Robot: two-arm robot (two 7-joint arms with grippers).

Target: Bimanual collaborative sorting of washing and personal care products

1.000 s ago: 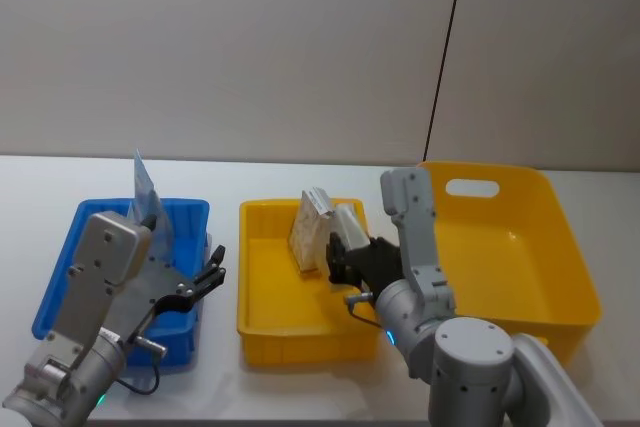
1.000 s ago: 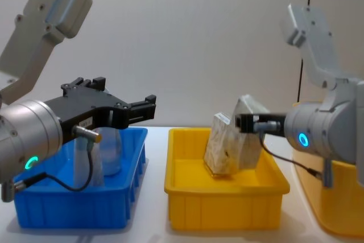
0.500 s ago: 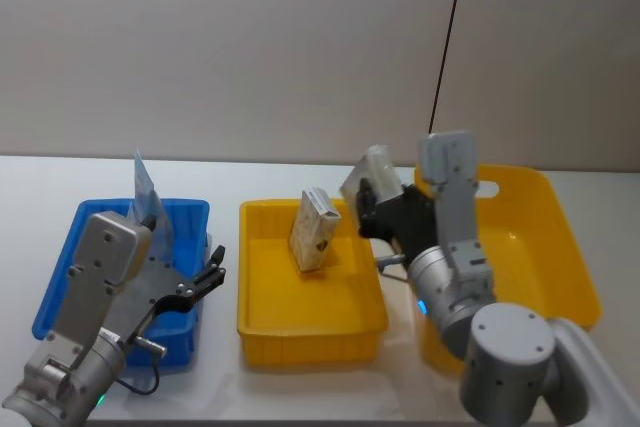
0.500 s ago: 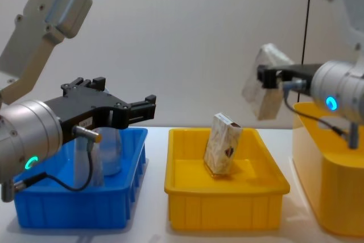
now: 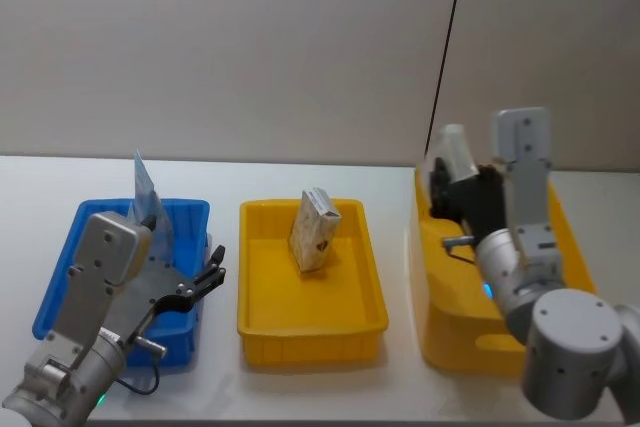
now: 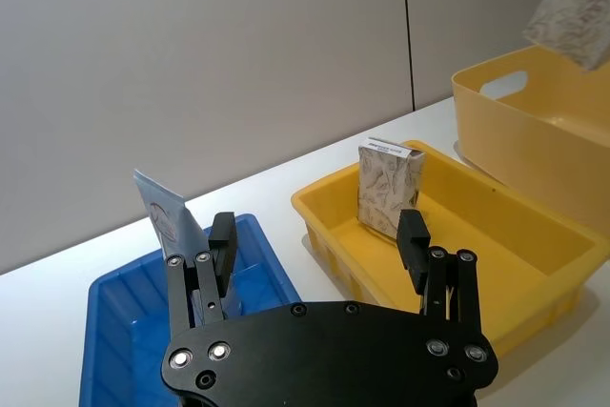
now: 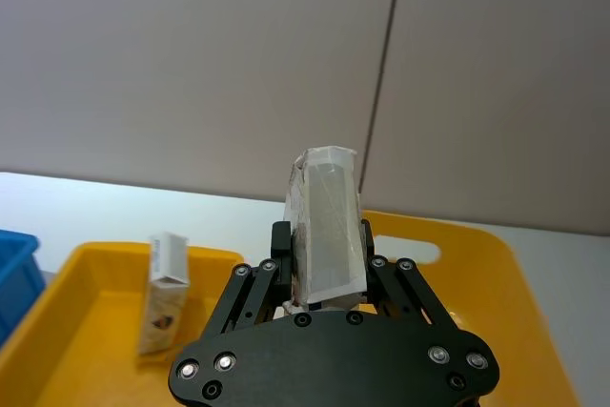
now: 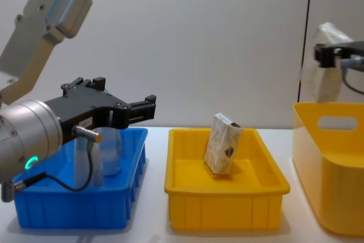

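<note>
right wrist view: right gripper [image 7: 324,235] clamped on whitish carton [image 7: 327,202], left gripper [image 6: 316,240] apart

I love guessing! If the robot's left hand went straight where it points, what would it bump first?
Probably the beige patterned carton standing in the small yellow bin. The open left hand points toward its top, but depth is unclear, so it might just miss. The right hand grips a whitish carton.

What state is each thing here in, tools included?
left tool: open, empty, over blue bin.
right tool: shut on whitish carton, over tall yellow bin.
beige carton: standing on end in shallow yellow bin.
pale-blue tube: upright in blue bin.
clear bottle: upright beside it.
</note>
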